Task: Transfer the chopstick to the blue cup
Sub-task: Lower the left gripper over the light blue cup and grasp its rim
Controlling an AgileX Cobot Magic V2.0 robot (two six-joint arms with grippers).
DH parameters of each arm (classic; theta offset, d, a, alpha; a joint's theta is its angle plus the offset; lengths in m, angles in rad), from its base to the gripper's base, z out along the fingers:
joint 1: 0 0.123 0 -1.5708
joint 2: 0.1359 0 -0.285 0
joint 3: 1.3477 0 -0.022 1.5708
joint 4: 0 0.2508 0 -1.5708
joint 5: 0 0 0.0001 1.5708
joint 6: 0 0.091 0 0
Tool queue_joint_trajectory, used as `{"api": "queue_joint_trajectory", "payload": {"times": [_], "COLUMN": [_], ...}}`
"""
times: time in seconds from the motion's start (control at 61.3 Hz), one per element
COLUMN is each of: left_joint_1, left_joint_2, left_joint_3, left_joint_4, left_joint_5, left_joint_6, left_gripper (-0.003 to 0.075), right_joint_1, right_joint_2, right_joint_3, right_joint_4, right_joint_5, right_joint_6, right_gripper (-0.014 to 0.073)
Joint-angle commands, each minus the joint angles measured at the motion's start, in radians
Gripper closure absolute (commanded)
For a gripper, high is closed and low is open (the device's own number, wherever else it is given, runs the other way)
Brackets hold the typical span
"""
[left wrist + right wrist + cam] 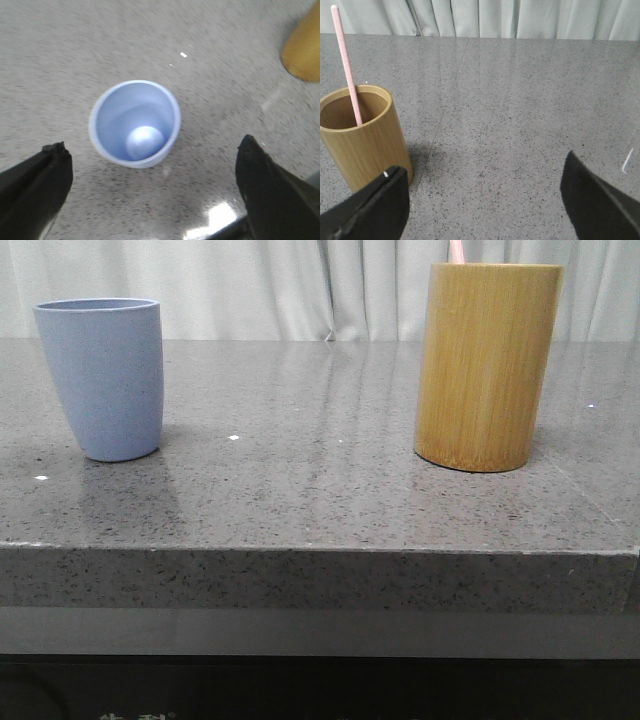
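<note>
Blue cup [101,378] left on table [320,500]; bamboo holder [487,366] right, chopstick [347,66] inside it.

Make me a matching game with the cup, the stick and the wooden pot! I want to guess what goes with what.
Things:
1. blue cup
2. chopstick
3. bamboo holder
4. left tool

Clues:
A. pale pink, standing inside a container
B. wide open above the cup
C. empty, on the left of the table
D. tan and tall, on the right of the table

Pairs: 1-C, 2-A, 3-D, 4-B
</note>
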State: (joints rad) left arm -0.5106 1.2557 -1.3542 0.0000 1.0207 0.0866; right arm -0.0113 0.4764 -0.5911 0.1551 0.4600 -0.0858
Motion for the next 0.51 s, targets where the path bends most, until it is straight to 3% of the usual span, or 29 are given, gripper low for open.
{"api": "queue_joint_trajectory", "payload": {"times": [0.0, 0.13, 0.489], "left_joint_1": [-0.036, -0.055, -0.055], "left_joint_2": [0.064, 0.177, 0.327], "left_joint_3": [-0.092, -0.165, -0.183], "left_joint_4": [0.000, 0.000, 0.023], "left_joint_5": [0.030, 0.087, 0.080], "left_joint_6": [-0.003, -0.007, -0.007], "left_gripper": [0.0083, 0.0083, 0.0085], "right_joint_1": [-0.004, -0.004, -0.004], "right_joint_2": [0.009, 0.009, 0.009], "right_joint_3": [-0.039, -0.039, -0.039], "right_joint_4": [0.002, 0.002, 0.002], "right_joint_5": [-0.083, -0.083, -0.083], "right_joint_6": [-0.006, -0.006, -0.006], "right_gripper": [-0.0031, -0.0031, -0.0031]}}
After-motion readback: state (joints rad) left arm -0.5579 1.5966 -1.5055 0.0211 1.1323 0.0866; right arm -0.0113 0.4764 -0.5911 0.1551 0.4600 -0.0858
